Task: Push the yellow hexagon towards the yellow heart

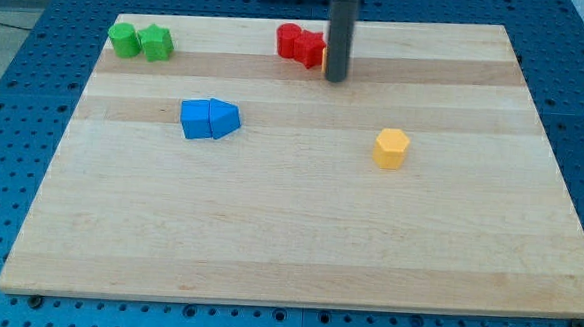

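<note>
Below-right of my tip (335,80), well apart, sits the yellow hexagon (391,148). There is no pincer, only a rod. The yellow heart barely shows, so I judge a push may stray.

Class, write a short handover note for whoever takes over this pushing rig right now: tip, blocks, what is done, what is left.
My tip rests near the view's top, just right of the red blocks, away from the yellow hexagon block.
The hexagon sits right of centre on the wooden board, untouched.
Only a sliver of the yellow heart is visible; the rod hides the rest.
Done: nothing.
Left: see the heart clearly, get behind the hexagon, push.
</note>
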Robot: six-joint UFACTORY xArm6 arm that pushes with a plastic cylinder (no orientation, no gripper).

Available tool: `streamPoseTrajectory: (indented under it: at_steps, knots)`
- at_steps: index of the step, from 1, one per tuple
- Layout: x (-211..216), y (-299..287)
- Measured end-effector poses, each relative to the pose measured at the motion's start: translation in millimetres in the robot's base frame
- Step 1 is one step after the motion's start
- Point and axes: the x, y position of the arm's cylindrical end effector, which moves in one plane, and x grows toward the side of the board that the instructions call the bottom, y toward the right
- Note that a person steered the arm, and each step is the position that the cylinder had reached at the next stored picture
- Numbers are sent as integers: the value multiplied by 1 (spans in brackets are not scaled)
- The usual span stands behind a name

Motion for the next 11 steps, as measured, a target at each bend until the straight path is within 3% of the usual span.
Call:
streamPoseTrajectory:
  at_steps: [1, 2, 3, 4, 6, 7, 8, 9, 10, 11]
  knots:
    - [12, 53]
    - [40, 159]
    - [114, 163]
    - [127, 110]
    - [177, 93]
    - [177, 58]
    - [129, 10]
    - [110, -19]
    - [140, -24]
    - [110, -73]
